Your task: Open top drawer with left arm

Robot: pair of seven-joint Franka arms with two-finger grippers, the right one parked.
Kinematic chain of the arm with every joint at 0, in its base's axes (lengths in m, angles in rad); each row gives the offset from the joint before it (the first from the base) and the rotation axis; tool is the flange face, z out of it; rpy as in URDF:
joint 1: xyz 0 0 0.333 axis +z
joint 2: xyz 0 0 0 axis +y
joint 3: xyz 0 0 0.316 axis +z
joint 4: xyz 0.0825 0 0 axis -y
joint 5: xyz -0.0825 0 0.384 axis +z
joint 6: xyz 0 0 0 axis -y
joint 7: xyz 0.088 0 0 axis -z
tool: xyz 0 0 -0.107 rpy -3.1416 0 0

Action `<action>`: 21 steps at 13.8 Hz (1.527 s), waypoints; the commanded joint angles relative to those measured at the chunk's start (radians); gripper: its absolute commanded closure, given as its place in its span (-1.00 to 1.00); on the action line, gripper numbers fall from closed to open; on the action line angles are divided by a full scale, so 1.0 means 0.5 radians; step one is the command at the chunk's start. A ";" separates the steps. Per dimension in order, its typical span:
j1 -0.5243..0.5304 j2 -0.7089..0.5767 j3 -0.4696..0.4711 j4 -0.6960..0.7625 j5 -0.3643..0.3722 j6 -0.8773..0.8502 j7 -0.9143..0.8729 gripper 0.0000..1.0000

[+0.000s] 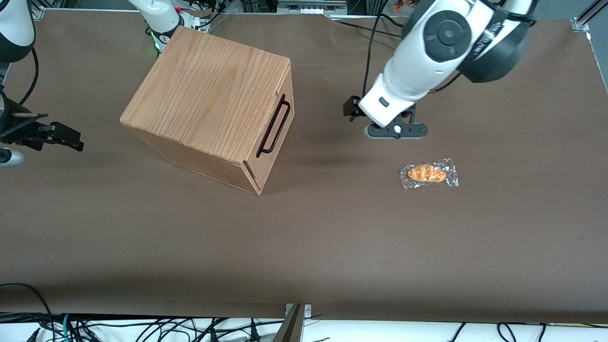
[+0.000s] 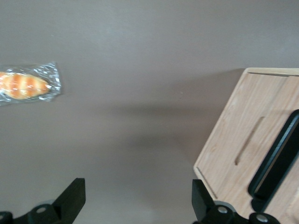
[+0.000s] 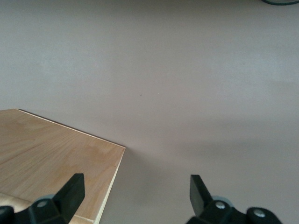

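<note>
Since the wrapped bun [image 1: 428, 174] nearest us isn't involved, ignore it. The left arm's [image 1: 427, 52] gripper [image 2: 135, 200] hangs over bare tabletop [image 1: 332, 228], jaws spread wide, holding nothing. I'd line them across the handle [image 1: 274, 126] on the shut top drawer [image 1: 273, 137] in the box [image 1: 209, 95] first, then pull straight.

The pincer [image 2: 135, 200], fingers [image 2: 70, 198] spread wide, hung above the brown surface [image 2: 140, 70] between a wrapped bread roll [image 2: 25, 85] and the top drawer [image 2: 243, 149] with its black handle [image 2: 275, 161].
</note>
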 commanded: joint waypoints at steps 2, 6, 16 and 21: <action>-0.143 0.068 0.017 0.022 -0.029 0.128 -0.206 -1.00; -0.232 0.138 0.014 0.022 -0.045 0.312 -0.286 -1.00; -0.382 0.402 0.014 0.225 -0.048 0.447 -0.286 -1.00; -0.462 0.516 0.014 0.289 -0.048 0.524 -0.289 -1.00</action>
